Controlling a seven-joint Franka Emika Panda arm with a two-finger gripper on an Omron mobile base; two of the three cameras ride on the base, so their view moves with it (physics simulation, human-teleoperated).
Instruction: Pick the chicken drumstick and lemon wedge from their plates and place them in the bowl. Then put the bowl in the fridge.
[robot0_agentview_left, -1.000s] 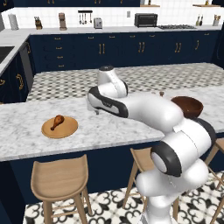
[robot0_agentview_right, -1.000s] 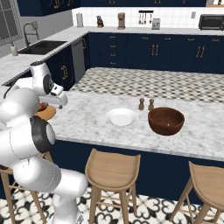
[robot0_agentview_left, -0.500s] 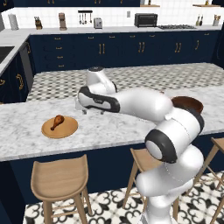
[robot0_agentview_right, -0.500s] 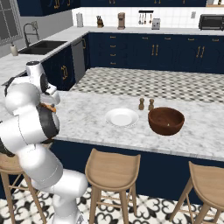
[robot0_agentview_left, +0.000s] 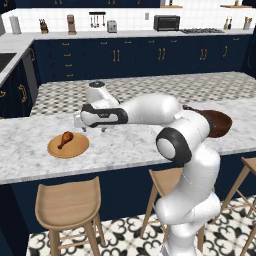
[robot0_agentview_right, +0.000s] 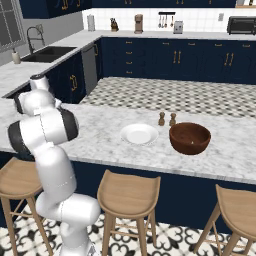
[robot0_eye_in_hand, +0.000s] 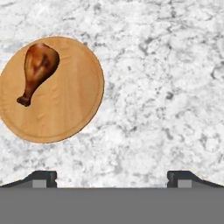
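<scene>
The chicken drumstick (robot0_agentview_left: 65, 139) (robot0_eye_in_hand: 38, 65) lies on the tan wooden plate (robot0_agentview_left: 76, 148) (robot0_eye_in_hand: 70, 103) at the left of the marble island. My gripper (robot0_agentview_left: 93, 129) (robot0_eye_in_hand: 111, 179) hangs open over bare counter just right of that plate, pointing down, with nothing between its fingers. The white plate (robot0_agentview_right: 139, 134) sits mid-counter, and the dark wooden bowl (robot0_agentview_right: 190, 138) (robot0_agentview_left: 218, 123) stands right of it. The lemon wedge is too small to make out, and the fridge is out of view.
Two small shakers (robot0_agentview_right: 167, 119) stand behind the white plate and bowl. Wooden stools (robot0_agentview_left: 67, 202) (robot0_agentview_right: 129, 189) line the island's near edge. Navy cabinets and a back counter with appliances run along the far wall.
The arm has swung left along the island toward the wooden plate, bringing the hand close beside it. The jaws have stayed open. Drumstick, plates and bowl have not moved.
</scene>
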